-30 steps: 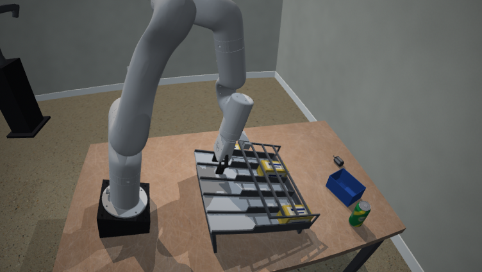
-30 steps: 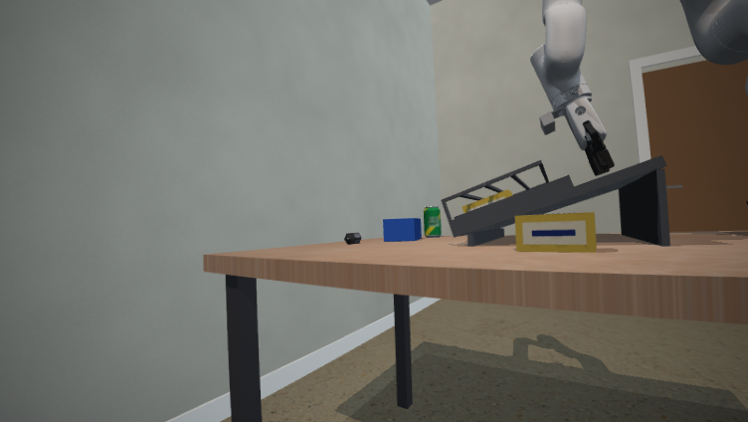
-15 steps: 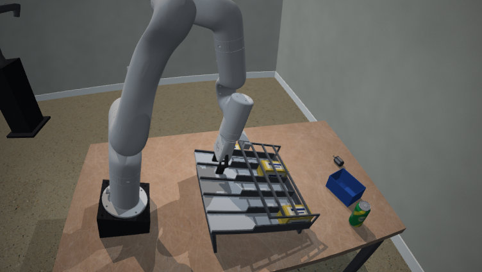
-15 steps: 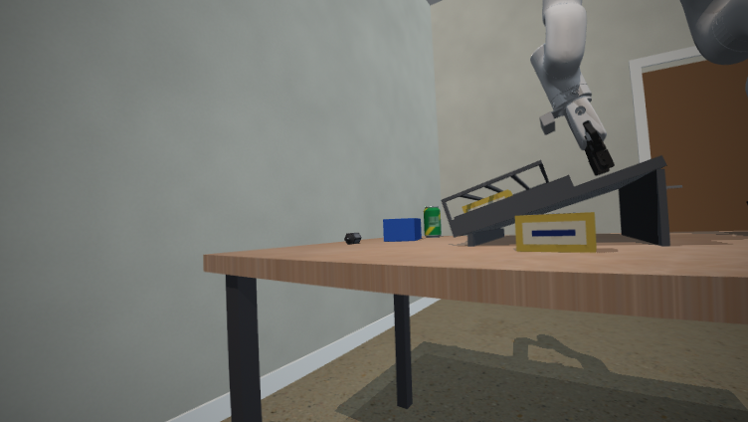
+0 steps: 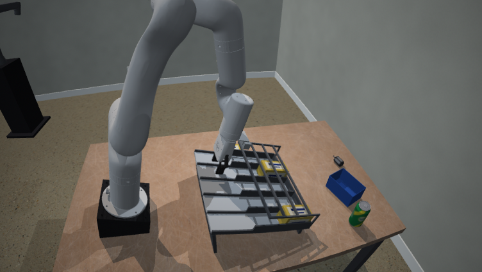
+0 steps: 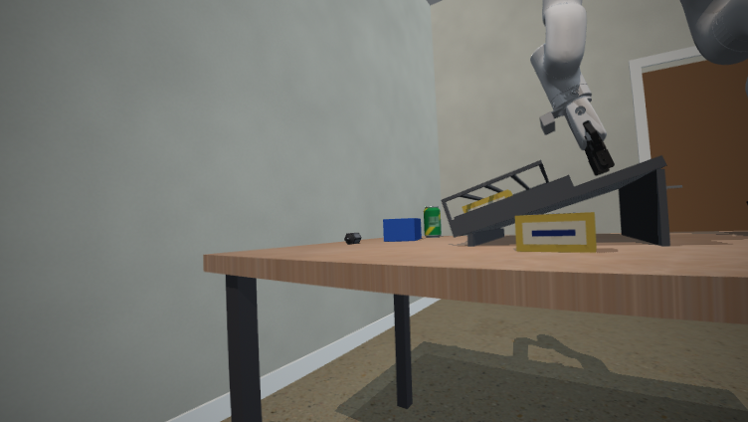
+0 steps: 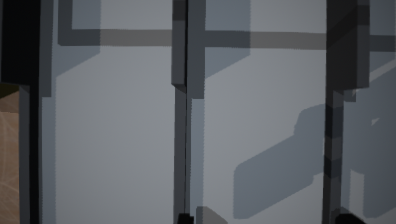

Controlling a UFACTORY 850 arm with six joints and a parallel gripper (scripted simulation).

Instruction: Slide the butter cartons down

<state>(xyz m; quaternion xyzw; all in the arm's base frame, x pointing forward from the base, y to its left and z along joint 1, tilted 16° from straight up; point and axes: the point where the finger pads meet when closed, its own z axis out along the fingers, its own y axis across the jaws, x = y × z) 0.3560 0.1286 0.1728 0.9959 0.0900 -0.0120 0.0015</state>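
The dark shelf [image 5: 251, 188] slopes down to the right with five lanes. My gripper [image 5: 220, 167] is open and empty, just above the high end of the second lane from the far side; it also shows in the side view [image 6: 599, 159]. One yellow butter carton [image 5: 271, 167] lies at the low end of that same lane, under the bars. A second carton [image 5: 293, 212] lies at the low end of the nearest lane. A third carton [image 6: 555, 231] stands on the table beside the shelf's far side, mostly hidden behind my wrist in the overhead view. The wrist view shows only bare lane floor between my fingertips.
A blue bin [image 5: 345, 187], a green can [image 5: 359, 213] and a small black object [image 5: 338, 160] sit on the table to the right of the shelf. My arm's base [image 5: 124, 206] stands at the table's left.
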